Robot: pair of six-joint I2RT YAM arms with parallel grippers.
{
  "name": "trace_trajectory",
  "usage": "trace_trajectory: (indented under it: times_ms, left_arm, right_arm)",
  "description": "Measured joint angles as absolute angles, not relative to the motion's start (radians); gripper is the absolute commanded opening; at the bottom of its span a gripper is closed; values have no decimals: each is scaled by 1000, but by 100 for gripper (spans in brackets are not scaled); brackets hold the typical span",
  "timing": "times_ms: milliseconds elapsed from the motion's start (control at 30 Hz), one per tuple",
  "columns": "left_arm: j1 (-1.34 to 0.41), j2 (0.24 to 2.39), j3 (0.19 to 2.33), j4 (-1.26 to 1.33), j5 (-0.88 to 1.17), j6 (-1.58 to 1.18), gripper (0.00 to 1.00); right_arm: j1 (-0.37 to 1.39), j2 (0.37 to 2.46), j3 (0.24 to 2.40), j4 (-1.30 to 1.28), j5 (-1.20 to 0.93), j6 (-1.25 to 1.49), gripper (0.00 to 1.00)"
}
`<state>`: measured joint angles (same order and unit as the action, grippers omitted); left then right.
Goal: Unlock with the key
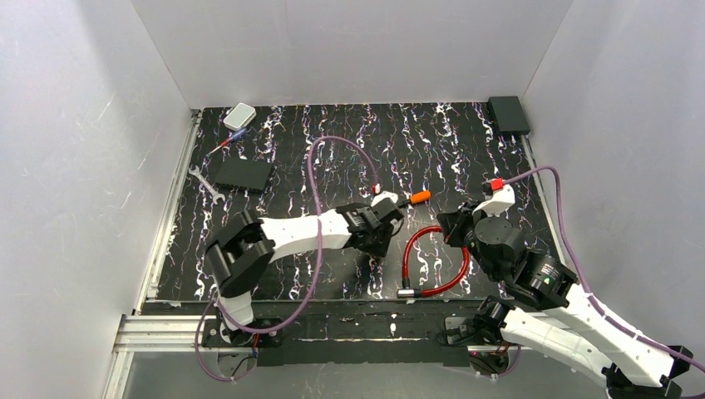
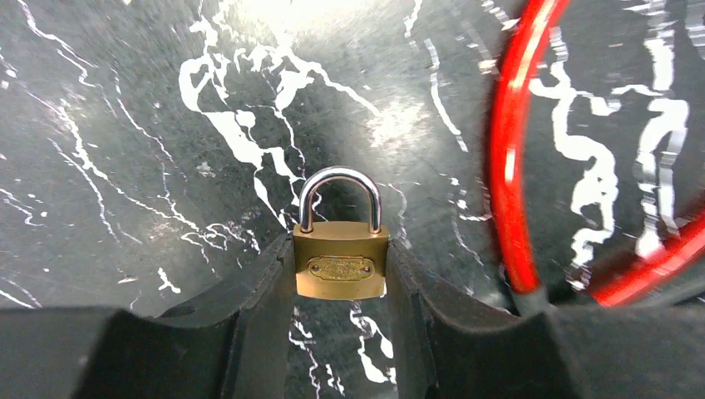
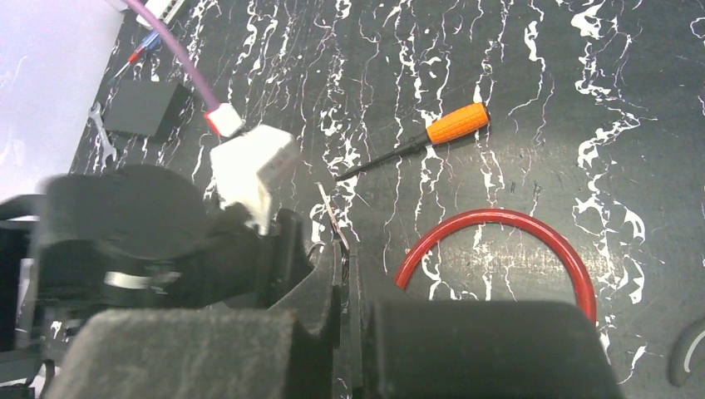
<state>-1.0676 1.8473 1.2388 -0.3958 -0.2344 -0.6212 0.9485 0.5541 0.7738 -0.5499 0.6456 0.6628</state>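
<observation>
A small brass padlock (image 2: 341, 266) with a silver shackle stands upright between the fingers of my left gripper (image 2: 341, 253), which is shut on its body from both sides, low over the table. In the top view the left gripper (image 1: 382, 237) sits mid-table and hides the padlock. My right gripper (image 3: 342, 262) is shut on a thin flat metal key (image 3: 329, 208), whose blade sticks out past the fingertips towards the left gripper. The right gripper (image 1: 456, 226) hovers just right of the left one, across a red loop.
A red cable loop (image 1: 436, 262) lies between the grippers. An orange-handled tool with a thin black shaft (image 1: 420, 197) lies behind them. At the back left are a silver wrench (image 1: 204, 183), a black box (image 1: 241, 173) and a white box (image 1: 239, 115). Another black box (image 1: 508, 114) is at the back right.
</observation>
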Motion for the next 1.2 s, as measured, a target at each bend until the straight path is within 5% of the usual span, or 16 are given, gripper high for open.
trace_trajectory:
  times_ms: [400, 1200]
  left_arm:
    - [-836, 1574, 1183, -286, 7, -635, 0]
    - [-714, 1543, 1340, -390, 17, -1092, 0]
  right_arm:
    - [949, 570, 769, -502, 651, 698, 1]
    - [949, 729, 722, -289, 570, 787, 1]
